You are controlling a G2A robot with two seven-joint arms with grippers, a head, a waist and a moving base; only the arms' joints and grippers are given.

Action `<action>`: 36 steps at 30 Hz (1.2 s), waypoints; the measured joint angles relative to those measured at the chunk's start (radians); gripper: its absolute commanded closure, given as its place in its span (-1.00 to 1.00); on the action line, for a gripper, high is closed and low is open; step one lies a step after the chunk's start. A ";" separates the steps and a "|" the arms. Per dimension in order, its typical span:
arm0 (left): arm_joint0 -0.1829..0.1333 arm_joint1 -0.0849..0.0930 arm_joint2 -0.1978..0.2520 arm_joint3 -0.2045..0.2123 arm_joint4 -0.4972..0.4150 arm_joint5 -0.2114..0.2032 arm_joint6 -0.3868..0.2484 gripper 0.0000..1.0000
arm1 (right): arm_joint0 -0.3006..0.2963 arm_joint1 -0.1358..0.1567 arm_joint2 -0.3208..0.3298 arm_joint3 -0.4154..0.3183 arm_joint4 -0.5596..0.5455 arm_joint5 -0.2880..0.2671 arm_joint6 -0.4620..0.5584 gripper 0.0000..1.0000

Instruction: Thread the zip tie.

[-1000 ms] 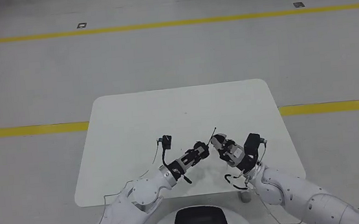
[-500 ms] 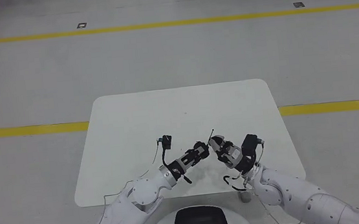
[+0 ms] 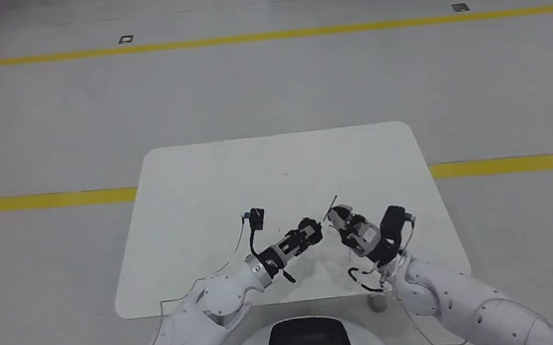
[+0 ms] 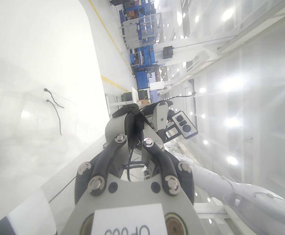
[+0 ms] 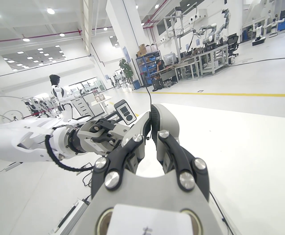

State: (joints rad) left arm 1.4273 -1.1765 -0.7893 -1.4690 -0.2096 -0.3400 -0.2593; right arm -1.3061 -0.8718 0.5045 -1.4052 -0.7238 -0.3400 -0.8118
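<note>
I am holding my left gripper (image 4: pixel 134 118) above the near half of the white table (image 3: pixel 257 174). It is pointing across toward my other arm. Its fingers are pressing together on a dark bit of the zip tie (image 5: pixel 149 95). In the left wrist view a thin black line is running from the pads back toward my palm, though I cannot tell which end of the tie is sitting there.

Just to the right, the free part of the tie is standing up in the air between my two grippers. It is a thin black strand leaning slightly away from me, clear of the table, and it ends in a small dark tip at the top.

Right of that, my right gripper (image 5: pixel 151 123) is facing the left one, and the two are almost touching tip to tip. Its fingers are squeezing shut on the strand low down, so the tie is rising straight out from between the pads.
</note>
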 measured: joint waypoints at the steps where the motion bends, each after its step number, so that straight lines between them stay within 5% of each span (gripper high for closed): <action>1: 0.000 0.000 0.000 0.000 0.000 0.000 0.000 1.00 | -0.001 0.001 0.001 -0.001 0.000 0.000 0.001 1.00; 36: 0.000 0.000 0.000 0.000 0.000 0.000 0.000 1.00 | 0.008 -0.004 -0.012 0.000 -0.005 0.000 0.004 1.00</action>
State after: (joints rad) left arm 1.4273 -1.1765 -0.7893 -1.4690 -0.2096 -0.3400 -0.2593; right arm -1.2984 -0.8759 0.4928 -1.4048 -0.7286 -0.3400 -0.8075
